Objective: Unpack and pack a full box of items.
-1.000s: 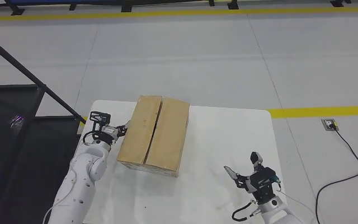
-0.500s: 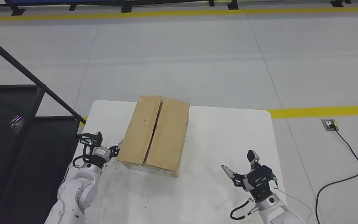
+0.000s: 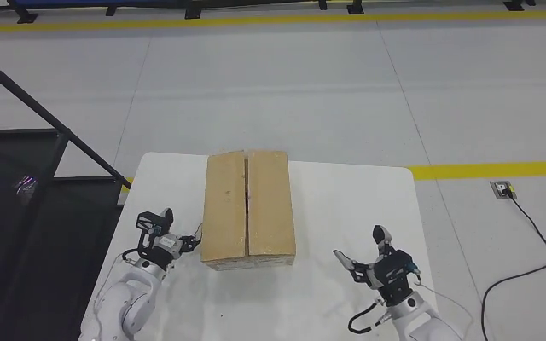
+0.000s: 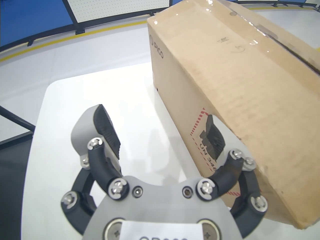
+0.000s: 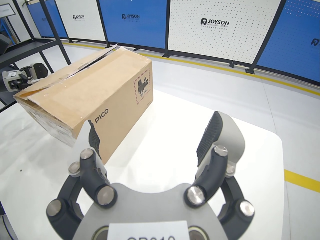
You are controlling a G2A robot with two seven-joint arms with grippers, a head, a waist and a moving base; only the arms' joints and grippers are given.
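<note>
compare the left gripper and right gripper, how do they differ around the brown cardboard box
The left gripper sits close beside the brown cardboard box, at its left near corner; the right gripper hangs well apart on the box's right, over the white table. Both are open and empty.

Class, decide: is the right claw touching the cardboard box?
Apart. The top view shows bare table between the right claw and the cardboard box.

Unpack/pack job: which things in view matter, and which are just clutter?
Job: cardboard box on the table; left hand, open; right hand, open.
Lying about: black rack; floor socket; fence panels.
</note>
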